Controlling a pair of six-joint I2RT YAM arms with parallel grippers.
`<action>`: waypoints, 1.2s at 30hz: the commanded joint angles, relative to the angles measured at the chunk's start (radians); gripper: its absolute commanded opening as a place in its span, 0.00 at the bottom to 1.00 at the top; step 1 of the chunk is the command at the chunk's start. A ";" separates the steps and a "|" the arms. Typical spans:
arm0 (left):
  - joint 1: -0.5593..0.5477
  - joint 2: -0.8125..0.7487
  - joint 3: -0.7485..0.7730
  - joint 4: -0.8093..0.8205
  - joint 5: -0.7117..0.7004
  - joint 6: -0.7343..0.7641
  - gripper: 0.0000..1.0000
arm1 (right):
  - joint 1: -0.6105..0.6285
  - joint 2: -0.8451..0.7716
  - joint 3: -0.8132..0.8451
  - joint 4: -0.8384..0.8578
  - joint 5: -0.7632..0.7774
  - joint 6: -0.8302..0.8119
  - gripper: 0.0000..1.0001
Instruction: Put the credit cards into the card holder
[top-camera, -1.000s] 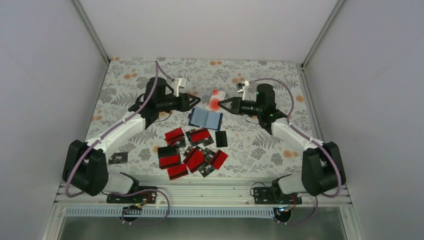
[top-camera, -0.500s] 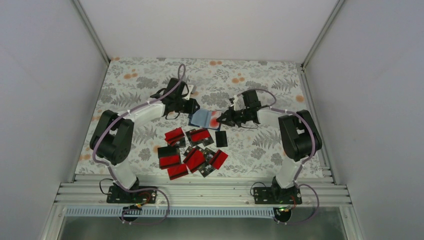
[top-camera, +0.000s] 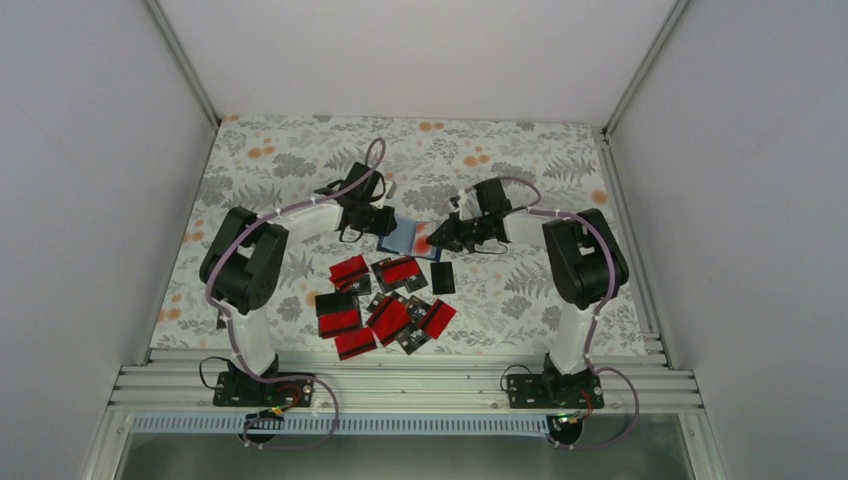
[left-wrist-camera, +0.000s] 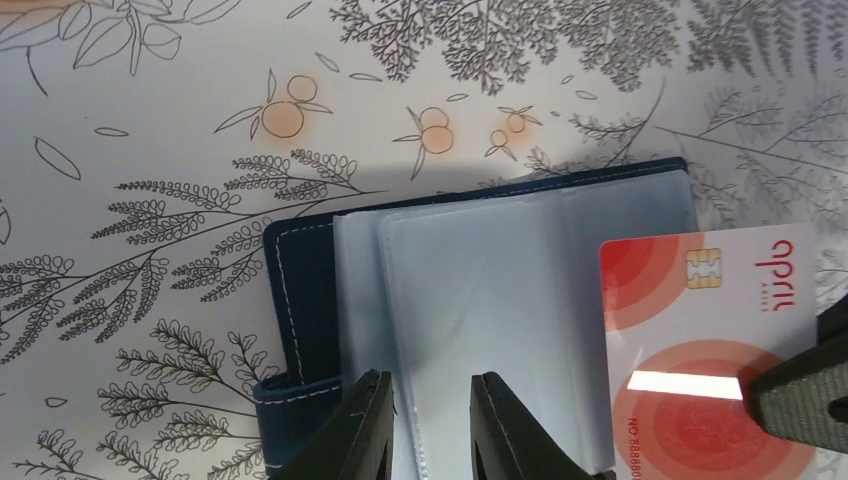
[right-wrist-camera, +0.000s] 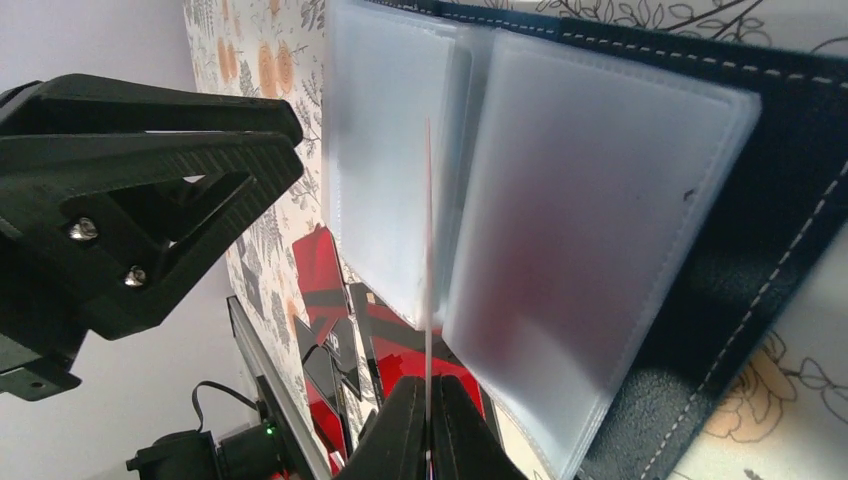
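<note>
Jaws of the right gripper (right-wrist-camera: 428, 440) pinch a pale red-blotted card (left-wrist-camera: 700, 330) at the open card holder (left-wrist-camera: 300, 290) — the left gripper (left-wrist-camera: 430, 385) has its jaws narrowly apart over the clear sleeves (left-wrist-camera: 480, 290).

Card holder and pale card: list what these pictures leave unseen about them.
- Left wrist: lower part of the card holder, cut off by the bottom edge and left end effector.
- Left wrist: number on the pale card, cut by the bottom edge.
- Right wrist: card face, edge-on in the right end effector; whether it has entered the sleeves.
- Top external: both too small, under the end effectors.
</note>
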 joint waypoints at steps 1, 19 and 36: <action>-0.004 0.027 0.032 -0.013 -0.026 0.024 0.20 | 0.011 0.032 0.034 0.029 -0.004 0.013 0.04; -0.008 0.063 0.023 -0.019 -0.047 0.028 0.16 | 0.011 0.104 0.077 0.050 -0.069 0.025 0.04; -0.008 0.071 0.008 -0.017 -0.060 0.025 0.15 | 0.008 0.124 0.075 0.035 -0.139 0.063 0.04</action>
